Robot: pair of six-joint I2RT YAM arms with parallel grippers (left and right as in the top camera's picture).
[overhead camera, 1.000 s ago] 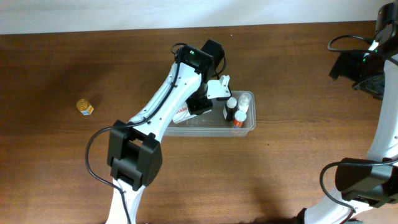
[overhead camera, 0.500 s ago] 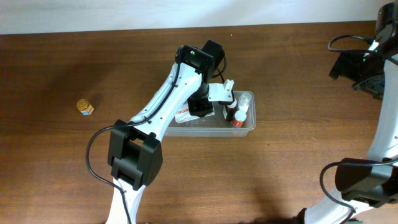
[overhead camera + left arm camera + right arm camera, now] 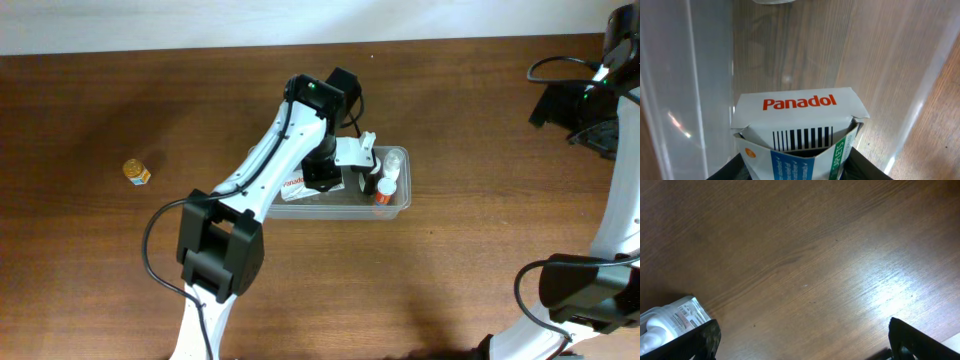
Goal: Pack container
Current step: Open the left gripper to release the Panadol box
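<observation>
The clear plastic container lies mid-table in the overhead view. Several small bottles stand at its right end. My left gripper is down inside the container, shut on a white Panadol box, whose end is crushed between the fingers. The box shows in the overhead view at the container's left part. The container's walls rise on both sides in the left wrist view. My right gripper is open and empty above bare table at the far right.
A small yellow jar sits far left on the wooden table. A white bottle lies at the lower left edge of the right wrist view. The right arm's base stands at the right edge.
My left gripper has shifted slightly down and right inside the container with the box. The right arm has not moved.
</observation>
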